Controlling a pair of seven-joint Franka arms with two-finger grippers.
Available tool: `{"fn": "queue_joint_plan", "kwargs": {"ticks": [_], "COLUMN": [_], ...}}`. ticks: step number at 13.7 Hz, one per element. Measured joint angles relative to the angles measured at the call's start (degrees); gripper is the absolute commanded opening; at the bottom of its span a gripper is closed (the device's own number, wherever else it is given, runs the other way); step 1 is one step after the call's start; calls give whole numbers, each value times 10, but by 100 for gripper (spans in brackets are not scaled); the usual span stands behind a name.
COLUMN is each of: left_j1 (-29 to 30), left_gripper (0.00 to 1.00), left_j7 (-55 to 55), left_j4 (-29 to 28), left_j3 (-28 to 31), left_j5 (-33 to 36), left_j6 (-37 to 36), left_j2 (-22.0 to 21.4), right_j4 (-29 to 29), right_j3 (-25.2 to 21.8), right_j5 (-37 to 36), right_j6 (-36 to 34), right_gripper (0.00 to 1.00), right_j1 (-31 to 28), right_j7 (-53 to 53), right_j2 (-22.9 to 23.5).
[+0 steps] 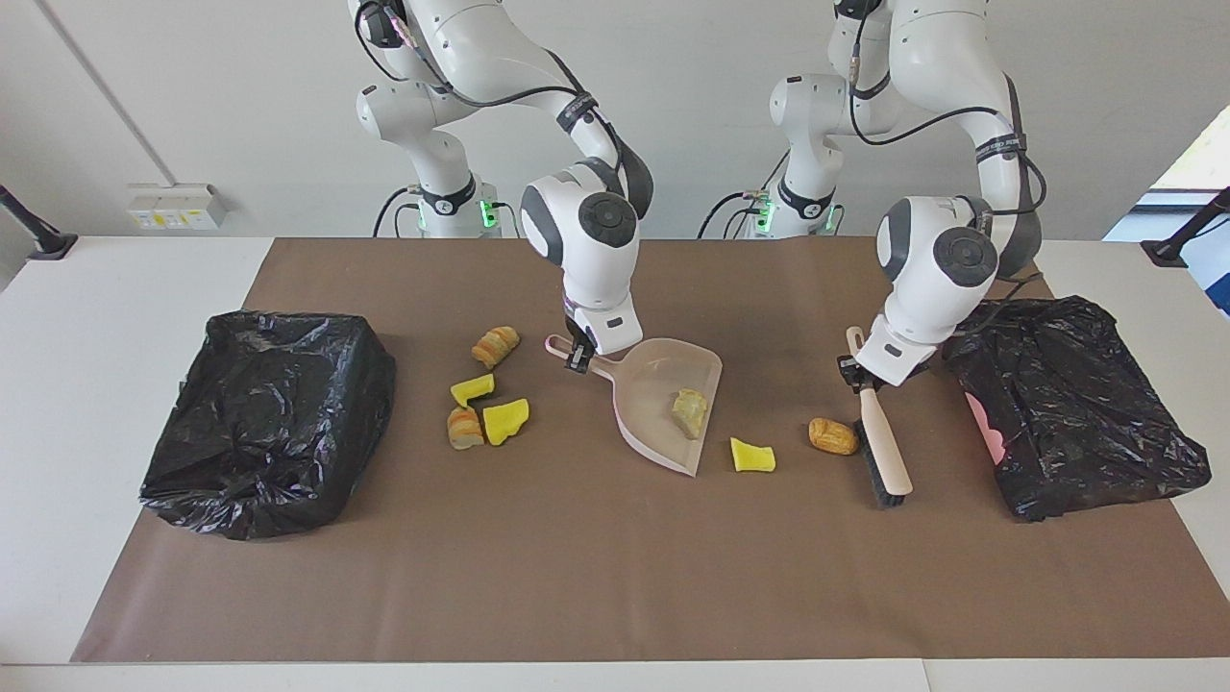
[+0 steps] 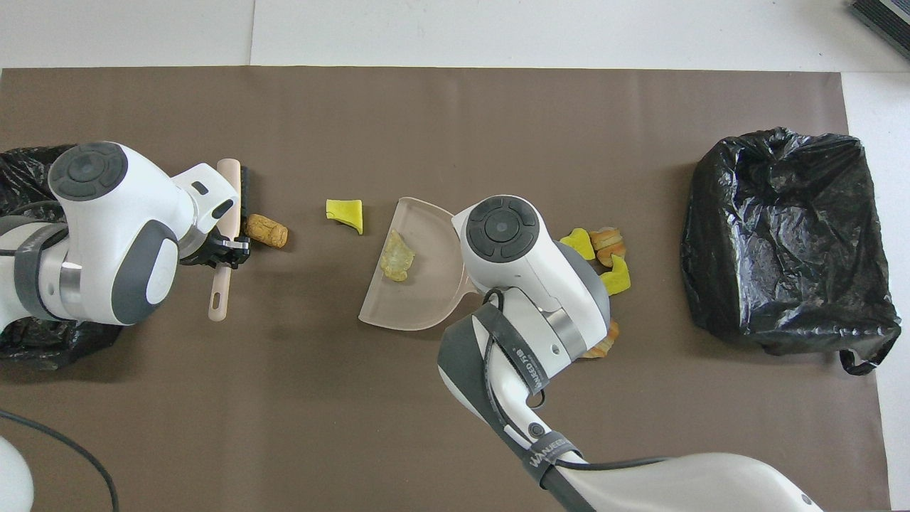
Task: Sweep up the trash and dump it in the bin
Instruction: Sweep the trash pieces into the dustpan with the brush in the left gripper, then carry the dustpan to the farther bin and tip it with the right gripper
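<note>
Left gripper (image 1: 862, 377): pinched on the brush (image 1: 881, 437) at its handle, low over the mat (image 1: 596, 567) toward the left arm's end of the table, beside the bin bag (image 1: 1076, 413) there.
Brush: tilted, bristles down at the mat, just beside the brown lump (image 1: 833, 435); whether the bristles touch the lump cannot be told.
Right gripper (image 1: 579, 356): clamped on the dustpan (image 1: 663, 384) handle, about mid-table.
Dustpan: lies on the mat with its open lip turned toward the left arm's end; one pale scrap (image 1: 689, 411) sits inside it.
Yellow chunk (image 1: 751, 456): on the mat between the dustpan's lip and the brown lump, apart from both.
Brown lump: on the mat between the yellow chunk and the brush.
Other trash: four pieces in a loose cluster toward the right arm's end of the dustpan, namely a striped lump (image 1: 495, 345) nearest the robots, a yellow piece (image 1: 473, 389), a second striped lump (image 1: 464, 428) and a second yellow piece (image 1: 505, 420).
Second bin bag (image 1: 269, 418): at the right arm's end of the mat, well apart from the cluster.
</note>
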Motion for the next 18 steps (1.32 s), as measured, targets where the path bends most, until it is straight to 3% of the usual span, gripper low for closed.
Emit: {"fn": "queue_joint_plan", "kwargs": {"ticks": [8,12,14,18], "left_j1": [-120,-179,-195,-193], "left_gripper": [0,0,0,0], "left_j7": [41,39,11,-12], "left_j4": [-22,-50,-53,-43], "left_j3": [-11,-13,-12,-2], "left_j5": [0,-52,-98,-113], "left_j6": [37,37,37,26], "left_j2": [-2,-24,-32,-38], "right_j4": [-2,-3,-3,-4], "right_j3": [0,0,0,0], "right_j5": [0,0,0,0], "right_j6": [1,1,1,2], "right_gripper": [0,0,0,0], "right_j1": [0,0,0,0], "right_j7": [3,4,4,4], "right_j2": [0,0,0,0]}}
